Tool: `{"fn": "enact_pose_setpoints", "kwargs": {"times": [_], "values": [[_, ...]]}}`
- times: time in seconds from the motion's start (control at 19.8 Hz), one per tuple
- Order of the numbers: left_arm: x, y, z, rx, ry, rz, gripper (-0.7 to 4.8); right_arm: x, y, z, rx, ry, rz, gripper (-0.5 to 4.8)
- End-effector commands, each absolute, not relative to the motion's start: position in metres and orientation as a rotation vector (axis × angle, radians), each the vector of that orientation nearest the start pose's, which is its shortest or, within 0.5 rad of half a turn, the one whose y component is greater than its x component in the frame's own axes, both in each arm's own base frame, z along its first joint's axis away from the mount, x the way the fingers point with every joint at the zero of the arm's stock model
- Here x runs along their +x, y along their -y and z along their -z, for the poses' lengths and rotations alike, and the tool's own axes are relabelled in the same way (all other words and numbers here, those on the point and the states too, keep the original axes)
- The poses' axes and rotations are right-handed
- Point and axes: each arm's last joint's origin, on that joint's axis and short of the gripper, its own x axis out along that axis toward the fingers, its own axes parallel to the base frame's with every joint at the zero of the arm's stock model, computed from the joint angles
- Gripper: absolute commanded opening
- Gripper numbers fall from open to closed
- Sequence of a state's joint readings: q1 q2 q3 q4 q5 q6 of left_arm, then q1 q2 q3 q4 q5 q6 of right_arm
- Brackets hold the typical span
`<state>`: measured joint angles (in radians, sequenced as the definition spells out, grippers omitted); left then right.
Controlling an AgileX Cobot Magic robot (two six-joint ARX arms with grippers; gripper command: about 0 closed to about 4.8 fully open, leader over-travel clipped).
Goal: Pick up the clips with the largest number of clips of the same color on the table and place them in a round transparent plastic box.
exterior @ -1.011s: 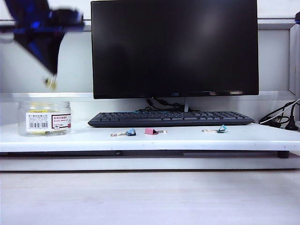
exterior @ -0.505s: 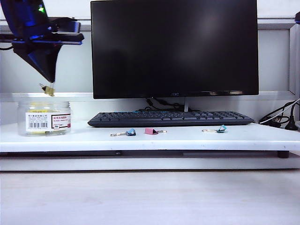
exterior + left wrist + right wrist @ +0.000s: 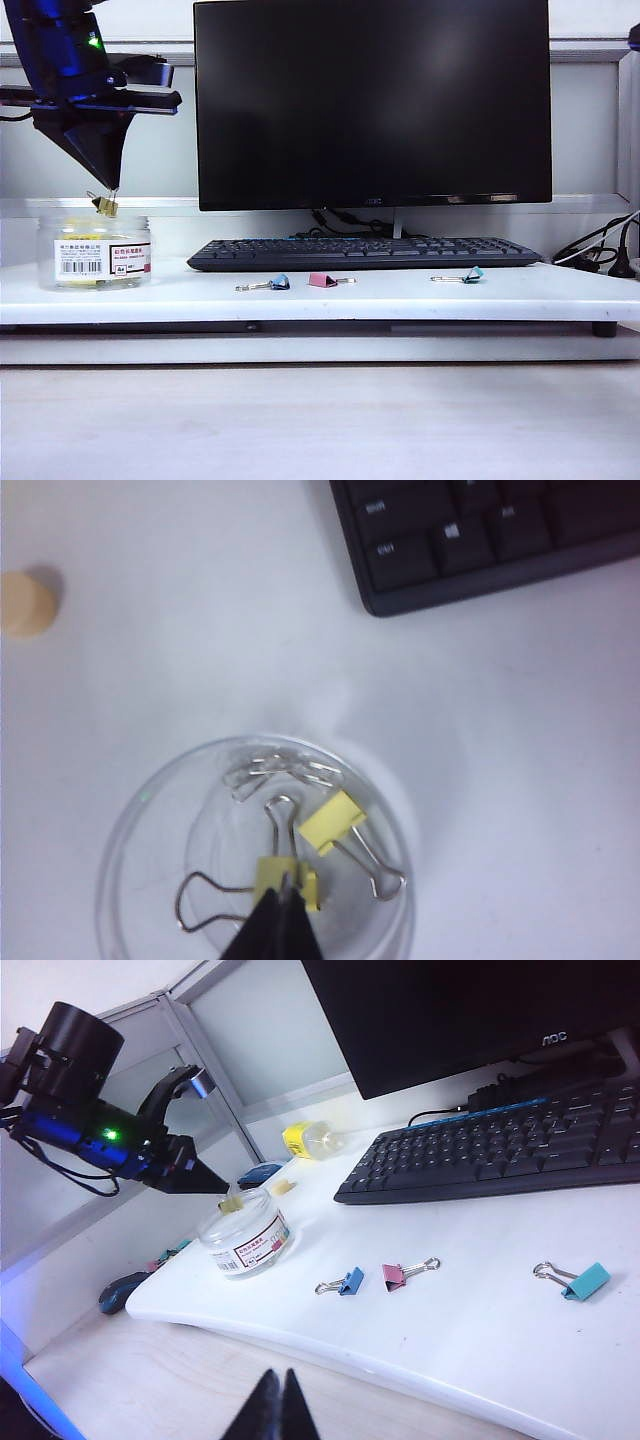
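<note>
My left gripper (image 3: 111,190) hangs shut on a yellow clip (image 3: 104,207) just above the mouth of the round transparent plastic box (image 3: 95,252), which stands at the left of the white shelf. In the left wrist view the gripper (image 3: 283,885) pinches that clip (image 3: 268,873) over the box (image 3: 150,790). Another yellow clip (image 3: 333,821) and loose silver wire loops (image 3: 280,770) lie on the box's bottom. My right gripper (image 3: 277,1385) is shut and empty, high over the wooden desk in front of the shelf, far from the box (image 3: 245,1237).
Two blue clips (image 3: 278,283) (image 3: 470,275) and a pink clip (image 3: 322,280) lie on the shelf in front of the black keyboard (image 3: 360,253). A monitor (image 3: 372,100) stands behind it. Cables (image 3: 600,255) sit at the right. A small beige disc (image 3: 25,602) lies near the box.
My left gripper has come down with the yellow clip, from well above the box to just over its mouth. The right arm has stayed still.
</note>
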<state>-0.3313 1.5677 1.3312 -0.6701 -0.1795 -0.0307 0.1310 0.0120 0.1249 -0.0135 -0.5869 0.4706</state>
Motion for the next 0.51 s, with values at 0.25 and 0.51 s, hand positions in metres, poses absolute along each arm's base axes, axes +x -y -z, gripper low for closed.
{"fn": "enact_pose_setpoints", "kwargs": {"times": [0.25,0.51], "values": [[0.3141,0.1023,-0.2946,0.192,-0.872,0.124,1.44,0.0805,-0.0269,-0.2065,0.422,-0.05,-0.735,-0.06],[0.3135,0.1022,-0.2943,0.171,-0.88,0.116,1.44,0.0806,-0.0269,-0.2057,0.424,-0.058,-0.733,-0.06]]}}
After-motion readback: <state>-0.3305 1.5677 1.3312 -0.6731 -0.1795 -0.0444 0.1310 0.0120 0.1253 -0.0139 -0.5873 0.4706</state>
